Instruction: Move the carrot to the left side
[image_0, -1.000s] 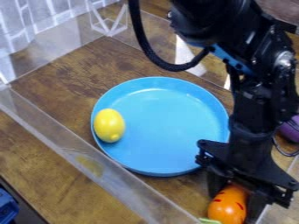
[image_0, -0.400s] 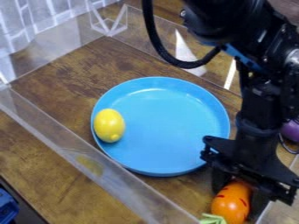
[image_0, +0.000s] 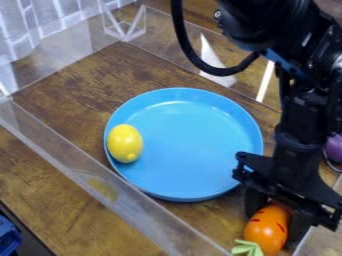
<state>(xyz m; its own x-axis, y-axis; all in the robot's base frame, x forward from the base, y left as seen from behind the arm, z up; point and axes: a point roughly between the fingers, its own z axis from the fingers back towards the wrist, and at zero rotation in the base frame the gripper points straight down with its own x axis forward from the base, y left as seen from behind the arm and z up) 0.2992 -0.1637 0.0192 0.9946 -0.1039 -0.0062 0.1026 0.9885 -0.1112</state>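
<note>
Orange toy carrot (image_0: 269, 228): at pic's bottom R, nr the clear plastic wall (image_0: 131, 190); wide body toward the viewer, green leafy top (image_0: 247, 247) at the bottom edge, other end hidden under the end effector.
Black end effector (image_0: 278, 196): jaws narrow, closed on the carrot, one each side; grip is on the far part, so the leaves hang free. Can't tell if the carrot is off the desk (image_0: 60, 85) or just resting on it.
Why held so: prob. b/c a grip across the body gives the jaws a slim section to pinch; carrying it L is the job.
Blue plate (image_0: 187, 140): on the brown wooden desk, mid-pic, btwn the carrot & the far L area; likely in the way of a low, straight move.
Yellow lemon (image_0: 124, 143): on the plate's L edge, prob. just a bystander here.
Purple eggplant (image_0: 334, 147): at pic's R edge, partly cut off, behind the arm.
Step, my guess: carrot gripped, carry L still to do.
Next: lift enough to clear plate rim & wall, then go L.
Risk: round, smooth body might twist in the grip, or the leaves might snag the wall.
</note>
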